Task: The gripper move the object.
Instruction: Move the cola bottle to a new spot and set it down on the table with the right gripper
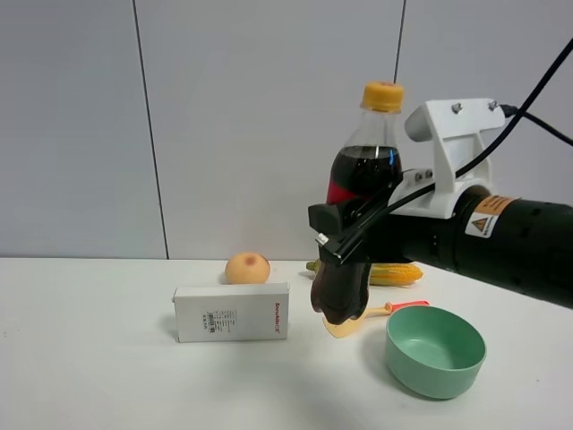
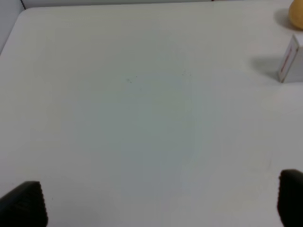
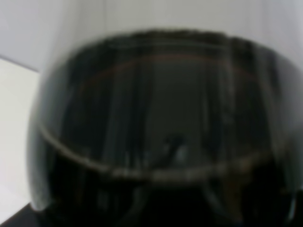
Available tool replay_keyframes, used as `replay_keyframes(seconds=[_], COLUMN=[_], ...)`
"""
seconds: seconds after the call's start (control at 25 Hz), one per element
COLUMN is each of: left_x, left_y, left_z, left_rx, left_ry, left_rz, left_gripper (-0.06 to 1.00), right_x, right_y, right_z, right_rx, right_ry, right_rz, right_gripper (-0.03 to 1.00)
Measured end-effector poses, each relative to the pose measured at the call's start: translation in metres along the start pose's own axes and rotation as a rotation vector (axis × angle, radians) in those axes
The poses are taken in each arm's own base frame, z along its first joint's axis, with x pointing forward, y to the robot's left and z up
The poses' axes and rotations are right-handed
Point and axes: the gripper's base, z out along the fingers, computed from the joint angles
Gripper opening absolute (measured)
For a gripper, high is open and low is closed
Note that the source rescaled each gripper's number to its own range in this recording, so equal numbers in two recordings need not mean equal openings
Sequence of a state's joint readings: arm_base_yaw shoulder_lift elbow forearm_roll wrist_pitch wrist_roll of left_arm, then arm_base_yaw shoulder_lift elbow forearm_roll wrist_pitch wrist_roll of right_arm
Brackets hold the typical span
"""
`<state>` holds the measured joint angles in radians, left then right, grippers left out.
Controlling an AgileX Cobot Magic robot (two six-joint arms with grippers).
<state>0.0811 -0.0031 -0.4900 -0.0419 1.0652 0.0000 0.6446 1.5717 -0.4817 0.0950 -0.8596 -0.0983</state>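
Observation:
The object, a tall cola bottle [image 1: 363, 170] with a yellow cap and a red label, is upright right of centre in the exterior high view. My right gripper [image 1: 341, 240] is shut on its middle, with the thick black arm coming in from the right. The bottle's base hangs well above the table, overlapping a yellow spoon only in the view. The right wrist view is filled by the dark bottle [image 3: 161, 142]. My left gripper [image 2: 158, 205] is open over bare table, with only its black fingertips [image 2: 23, 205] showing.
A white box [image 1: 232, 312] lies left of the bottle, with a round peach-coloured fruit [image 1: 247, 268] behind it. A green bowl [image 1: 435, 350] sits at the front right. A red-handled spoon [image 1: 403, 306] and a yellow corn cob [image 1: 394, 273] lie behind the bowl.

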Motion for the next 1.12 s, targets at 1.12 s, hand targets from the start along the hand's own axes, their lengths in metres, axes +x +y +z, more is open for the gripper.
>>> replay_keyframes(seconds=[1.12], left_x=[0.000], left_y=[0.000], left_z=[0.000], left_rx=[0.000], left_ry=[0.000], left_rz=[0.000], left_gripper=[1.00], right_x=[-0.060], right_y=[-0.036], right_z=[-0.071], right_rx=[0.319], right_ry=[0.071], right_rz=[0.020], right_gripper=[0.60])
